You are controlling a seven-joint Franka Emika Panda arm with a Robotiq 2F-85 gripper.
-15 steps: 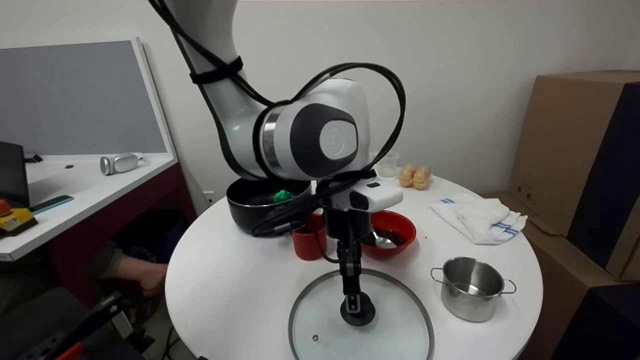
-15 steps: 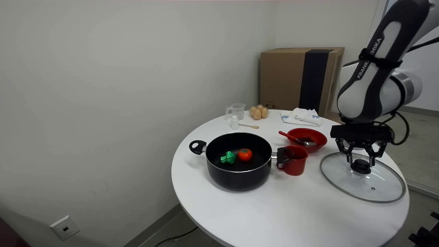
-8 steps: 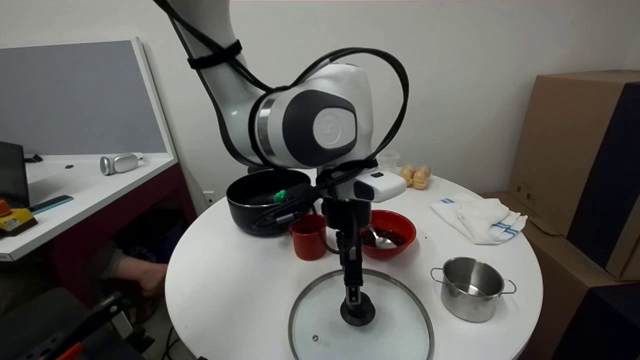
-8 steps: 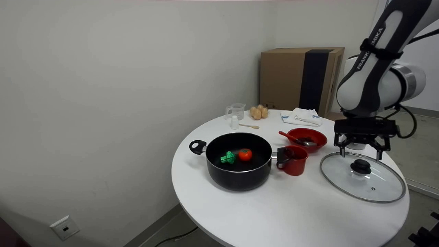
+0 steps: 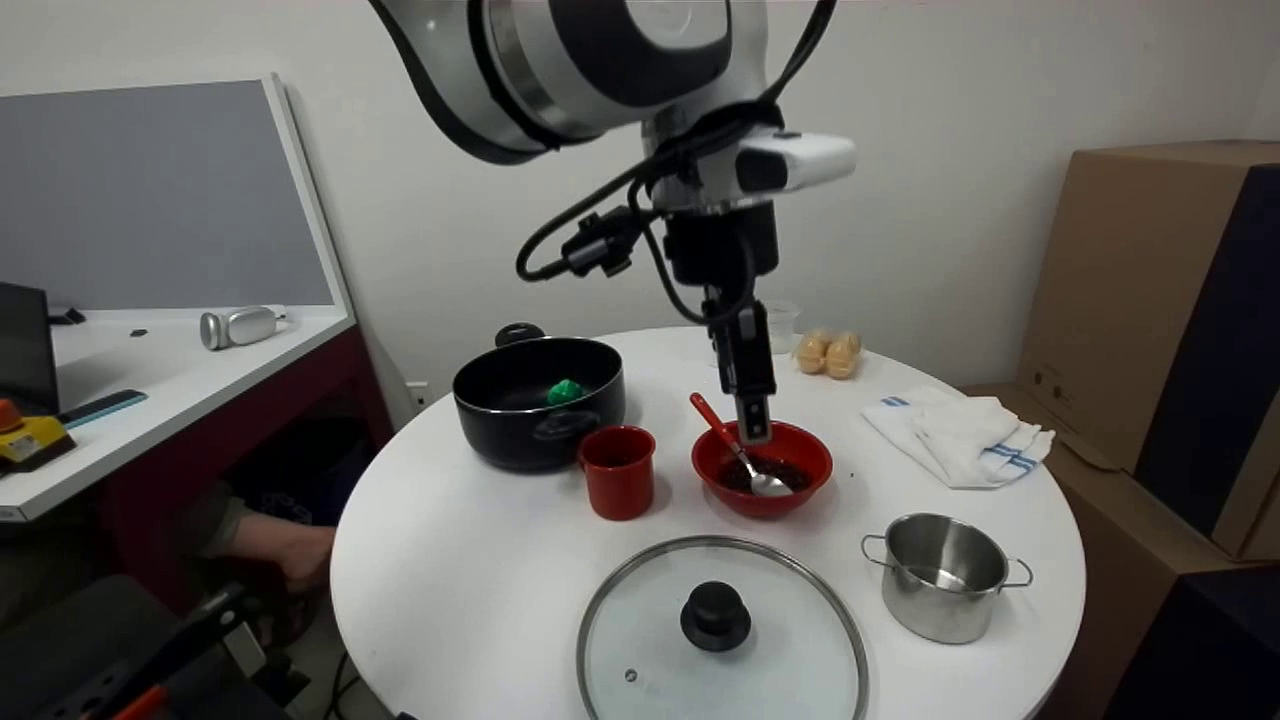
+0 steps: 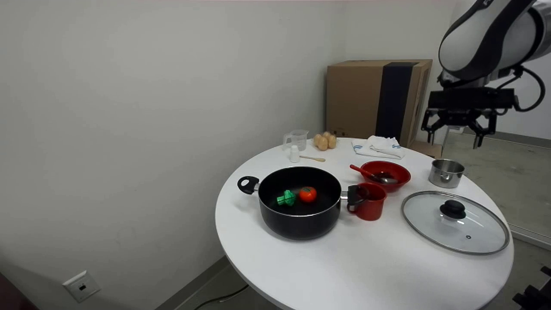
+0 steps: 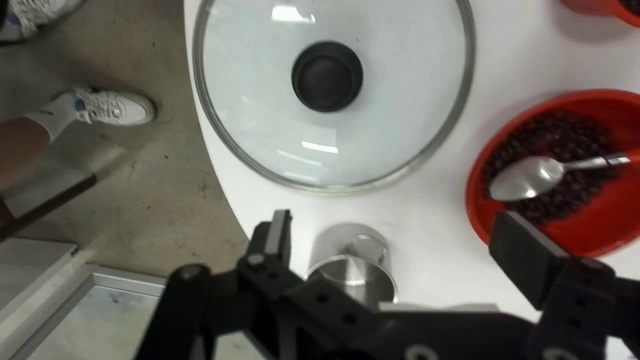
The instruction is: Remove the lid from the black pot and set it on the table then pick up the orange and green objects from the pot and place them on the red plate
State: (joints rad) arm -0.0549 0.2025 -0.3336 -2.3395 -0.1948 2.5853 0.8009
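Round white table [image 6: 327,267], plain wall [image 6: 172,107] behind. Cup [image 6: 373,206] just beside pot [image 6: 299,226]; plate [image 5: 760,507] farther from pot, same side; my claw [image 6: 454,142] farthest that way, high, pointing down, spread wide, nothing held. In pot: green piece [image 6: 286,198] and orange piece [image 6: 308,194], orange on pot's cup side, so probably my easier reach. Lid [image 6: 456,224] off pot, on table.

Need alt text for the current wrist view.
A clear glass lid lies on the white table, apart from the open, empty gripper at the bottom of the picture. At right, a red dish holds dark bean-like pieces and a spoon; at bottom centre, a steel pot is partly hidden by the gripper. White shoes show on the floor at left.
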